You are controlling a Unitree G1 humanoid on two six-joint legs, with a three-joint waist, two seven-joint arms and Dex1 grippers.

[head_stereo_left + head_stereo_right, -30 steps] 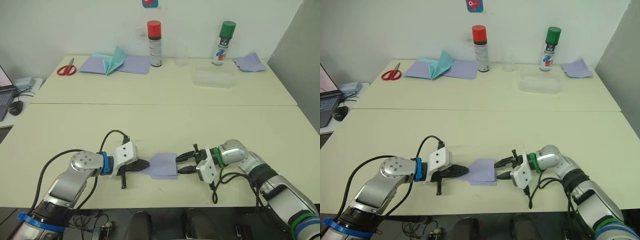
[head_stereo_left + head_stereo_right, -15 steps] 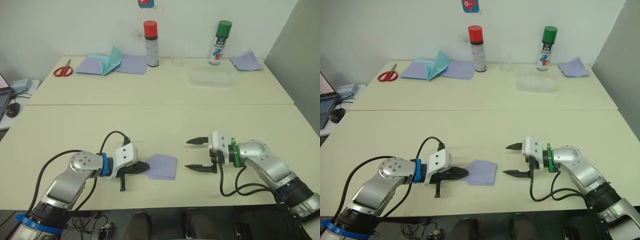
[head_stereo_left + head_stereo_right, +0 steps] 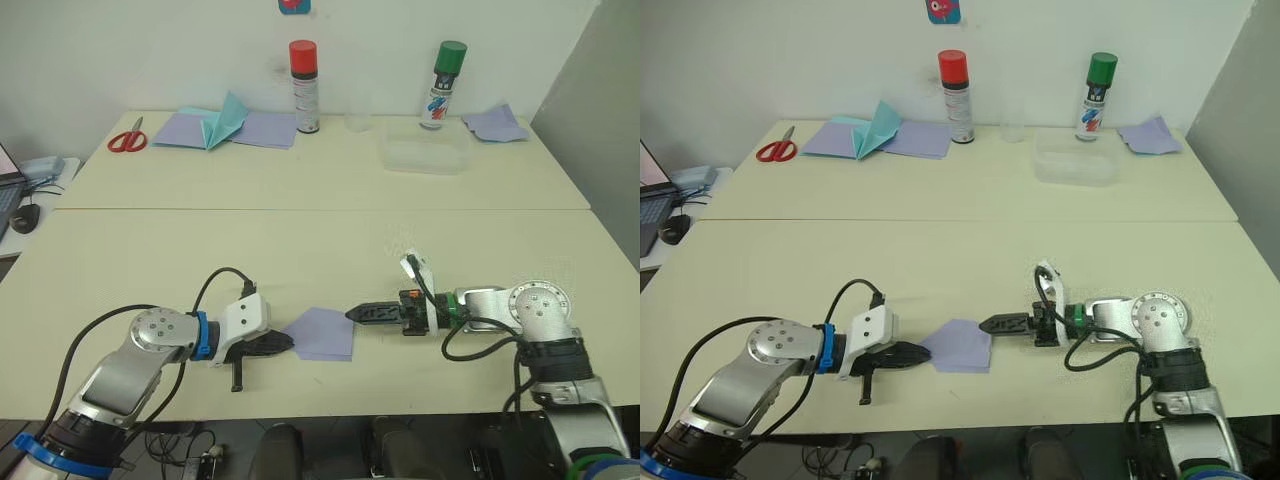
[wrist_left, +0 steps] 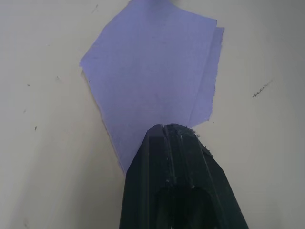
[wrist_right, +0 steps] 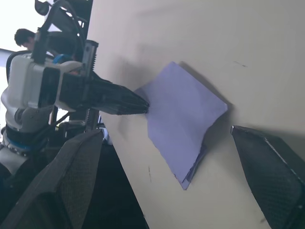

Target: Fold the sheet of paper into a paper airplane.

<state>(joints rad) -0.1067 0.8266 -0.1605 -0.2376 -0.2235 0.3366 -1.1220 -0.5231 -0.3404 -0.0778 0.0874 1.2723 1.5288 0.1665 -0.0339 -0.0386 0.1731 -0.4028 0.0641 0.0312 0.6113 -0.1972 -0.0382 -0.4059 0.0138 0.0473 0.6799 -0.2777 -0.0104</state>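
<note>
Change noted: half a second back the right claw (image 3: 352,314) was held spread and close to the sheet of paper (image 3: 322,333). It has since been turned on its side and brought in until its tip lies just beside the sheet's right edge. In the right wrist view its fingers are seen spread wide, with the sheet between them and nothing gripped.

The left claw (image 3: 285,342) has moved only slightly. Its fingers are closed together, with the tip set on the sheet's left, pointed corner. Whether paper is pinched or only pressed cannot be told.

Sheet position: flat on the near surface (image 3: 300,250), between the two claws. It is partly folded, with layers doubled at the front edge. No dart shape has been made yet, so most of the folding is judged still to be done. The return of the right claw is read as preparation for lifting or creasing the right edge.

Edges and room:
- The sheet lies near the front edge of the surface, so little margin is left toward the robot.
- Bare surface is available behind the sheet.
- The scissors (image 3: 128,138), teal paper (image 3: 228,120), spray cans (image 3: 304,86) and clear tray (image 3: 425,156) are placed well apart, along the far side.
</note>
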